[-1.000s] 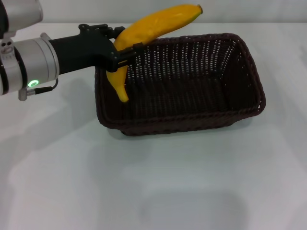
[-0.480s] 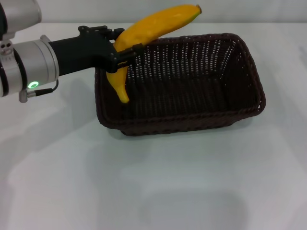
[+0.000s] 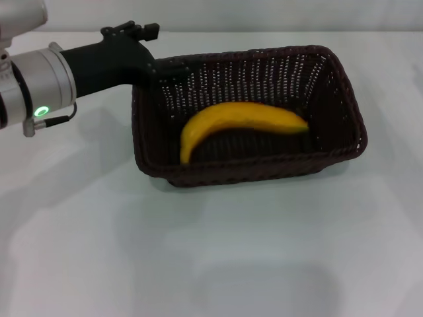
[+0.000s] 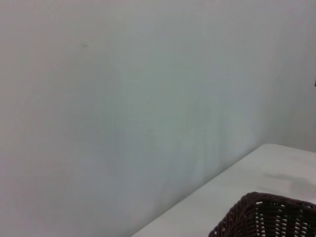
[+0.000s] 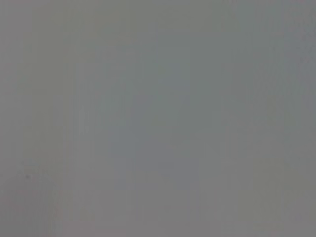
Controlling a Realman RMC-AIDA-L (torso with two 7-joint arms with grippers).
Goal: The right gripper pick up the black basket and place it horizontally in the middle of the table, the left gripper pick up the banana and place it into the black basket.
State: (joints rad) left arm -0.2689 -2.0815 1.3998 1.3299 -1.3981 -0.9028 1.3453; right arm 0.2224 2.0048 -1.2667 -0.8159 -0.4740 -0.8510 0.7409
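The black basket (image 3: 344,99) lies lengthwise across the middle of the white table (image 3: 211,251). The banana (image 3: 241,117) lies inside it on the basket floor, its curve arching up and its dark stem tip toward the right. My left gripper (image 3: 168,56) hovers over the basket's far left corner, open and empty, apart from the banana. A corner of the basket rim shows in the left wrist view (image 4: 261,212). The right gripper is out of view; the right wrist view shows only plain grey.
The left forearm with its silver cuff and green light (image 3: 43,111) reaches in from the left edge. A pale wall stands behind the table's far edge (image 4: 123,98).
The left gripper let go of the banana, which dropped from above the basket's left rim onto the basket floor. The gripper rose slightly and pulled back to the left.
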